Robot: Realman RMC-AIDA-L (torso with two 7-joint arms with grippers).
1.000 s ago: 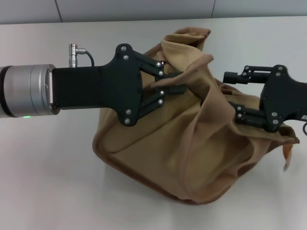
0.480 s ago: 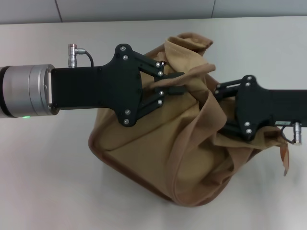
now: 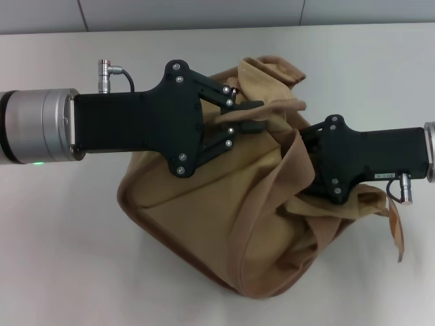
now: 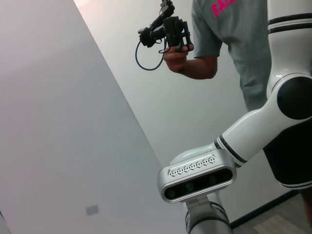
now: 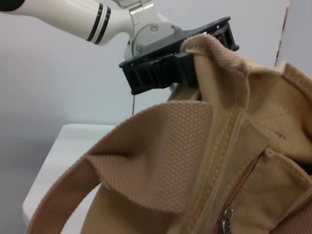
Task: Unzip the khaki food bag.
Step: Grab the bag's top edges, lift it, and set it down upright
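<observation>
Left gripper (image 3: 250, 115) clamped on a fold of fabric at the far top of the khaki food bag (image 3: 224, 217), likely to anchor it against the zip pull. Bag slumped mid-table, crumpled, brown base toward the near left. Right gripper (image 3: 307, 163) pushed into the folds from the right; fingers hidden, could not tell if closed. Handle loop (image 5: 146, 146) arched close to the right wrist camera. Zipper (image 5: 241, 183) looked zipped, metal pull (image 5: 225, 225) at its near end, ungrasped as far as visible.

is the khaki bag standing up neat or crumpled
Crumpled: the khaki food bag slumps in deep folds, pinched by the left gripper, with the right gripper pushed into it.
</observation>
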